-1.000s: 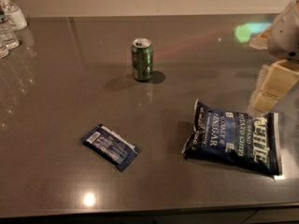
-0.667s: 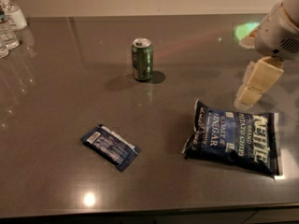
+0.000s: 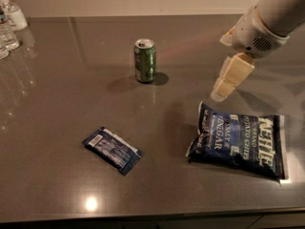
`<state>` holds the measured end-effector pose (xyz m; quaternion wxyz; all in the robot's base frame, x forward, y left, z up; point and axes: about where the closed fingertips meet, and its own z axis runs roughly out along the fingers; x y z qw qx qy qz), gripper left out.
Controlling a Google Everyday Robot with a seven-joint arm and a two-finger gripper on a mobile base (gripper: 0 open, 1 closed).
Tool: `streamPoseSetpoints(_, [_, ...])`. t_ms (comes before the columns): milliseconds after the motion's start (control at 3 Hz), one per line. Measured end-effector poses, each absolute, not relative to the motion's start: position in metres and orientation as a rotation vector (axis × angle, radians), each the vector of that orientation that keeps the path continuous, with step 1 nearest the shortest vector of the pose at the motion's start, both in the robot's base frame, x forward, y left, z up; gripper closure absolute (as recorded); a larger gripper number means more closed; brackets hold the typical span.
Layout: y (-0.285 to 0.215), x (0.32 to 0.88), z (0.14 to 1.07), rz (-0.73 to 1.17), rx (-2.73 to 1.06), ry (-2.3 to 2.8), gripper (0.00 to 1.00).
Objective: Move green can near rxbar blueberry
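The green can (image 3: 145, 60) stands upright on the dark table, at the middle back. The rxbar blueberry (image 3: 112, 150) lies flat at the front left, well apart from the can. My gripper (image 3: 220, 92) hangs above the table at the right, just over the top left corner of the blue chip bag and right of the can. It touches nothing and holds nothing.
A large blue chip bag (image 3: 240, 141) lies at the front right. Clear plastic bottles (image 3: 9, 24) stand at the far left back corner. The table's front edge (image 3: 152, 213) runs along the bottom.
My arm and gripper have moved left and up the view, from the right edge toward the can. The can, bar and bag have not moved.
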<state>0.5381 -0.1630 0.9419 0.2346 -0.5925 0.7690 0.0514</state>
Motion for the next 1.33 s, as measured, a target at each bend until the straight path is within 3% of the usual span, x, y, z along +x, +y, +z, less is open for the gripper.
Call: streamPoseSetpoints(1333, [-0.092, 0.624, 0.908, 0.294, -1.547, 2.057, 0.0])
